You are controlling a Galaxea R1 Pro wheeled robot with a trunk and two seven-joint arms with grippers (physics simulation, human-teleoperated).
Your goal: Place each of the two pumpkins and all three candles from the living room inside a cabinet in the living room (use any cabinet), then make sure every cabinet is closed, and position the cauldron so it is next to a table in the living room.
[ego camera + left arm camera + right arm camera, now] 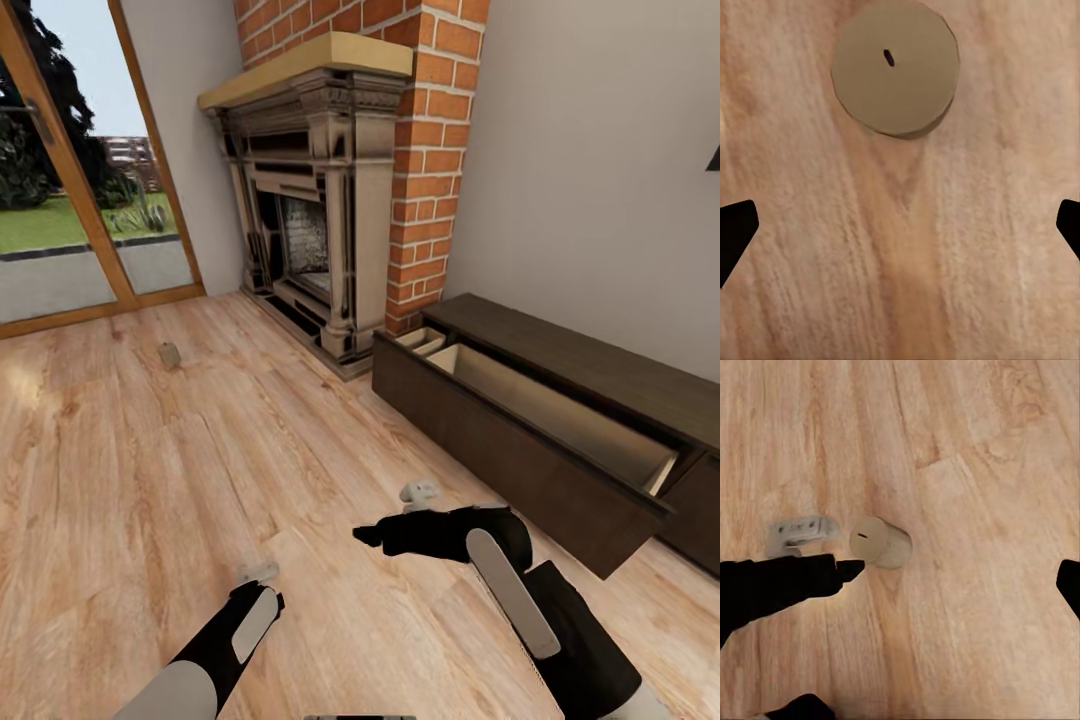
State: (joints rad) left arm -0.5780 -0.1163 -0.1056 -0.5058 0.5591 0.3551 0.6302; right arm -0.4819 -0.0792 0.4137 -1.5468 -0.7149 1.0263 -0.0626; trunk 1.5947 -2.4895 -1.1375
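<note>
Squat tan candle (895, 67) sits on wood floor under wide-open left gripper (900, 232), not yet grabbed; dark brown cabinet (560, 420) drawer open; right gripper (960, 574) spread, empty.

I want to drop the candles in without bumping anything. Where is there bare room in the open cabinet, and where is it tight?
The long open drawer of the cabinet looks bare along its visible length. The small divided compartment at the fireplace end is cramped. The floor between the far candle and the grippers is open.
</note>
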